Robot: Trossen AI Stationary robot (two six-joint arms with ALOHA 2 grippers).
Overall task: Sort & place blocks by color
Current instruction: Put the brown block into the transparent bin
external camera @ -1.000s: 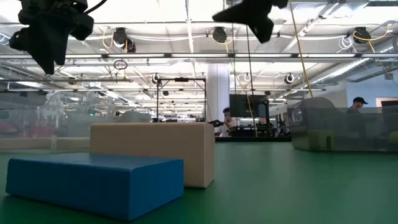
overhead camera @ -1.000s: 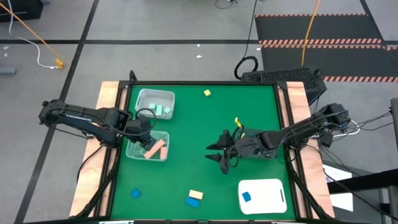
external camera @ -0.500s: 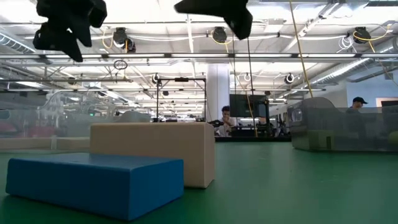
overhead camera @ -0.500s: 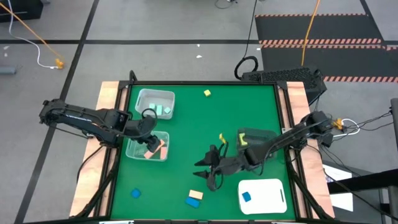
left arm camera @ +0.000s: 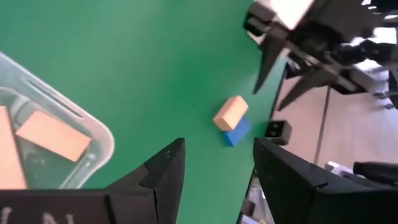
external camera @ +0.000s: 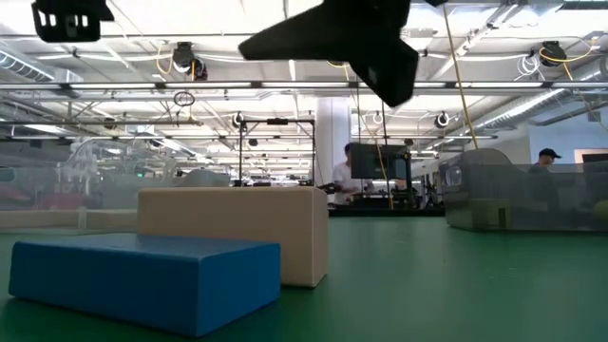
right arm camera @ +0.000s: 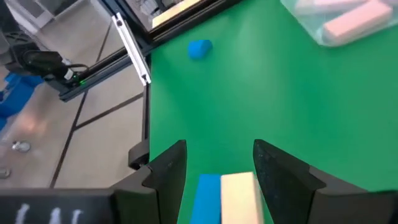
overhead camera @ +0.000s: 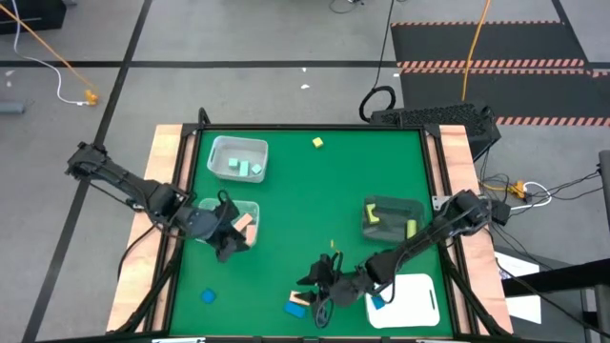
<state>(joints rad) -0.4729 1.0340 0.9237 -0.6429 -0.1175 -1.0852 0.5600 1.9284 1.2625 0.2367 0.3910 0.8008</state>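
My right gripper (overhead camera: pixel 315 293) is open and low over the table's near edge. In the right wrist view its fingers (right arm camera: pixel 166 177) stand either side of a tan block (right arm camera: pixel 239 196) and a blue bar (right arm camera: pixel 208 199) without touching them. The two blocks lie side by side on the table (external camera: pixel 233 233). My left gripper (overhead camera: pixel 229 246) is open and empty, just past the near side of the bin holding salmon blocks (overhead camera: pixel 238 221). A small blue block (overhead camera: pixel 208 296) and a yellow block (overhead camera: pixel 317 143) lie loose on the green table.
A clear bin with mint blocks (overhead camera: pixel 238 157) stands at the far left. A bin with yellow pieces (overhead camera: pixel 391 217) is at the right. A white tray (overhead camera: pixel 415 291) holding a blue block (overhead camera: pixel 378 301) sits at the near right, close behind my right gripper. The table's middle is bare green.
My right gripper has moved from the table's middle toward the near edge and a little left, coming down over the tan and blue blocks; it stays open. My left gripper has moved from above the salmon bin toward the near edge.
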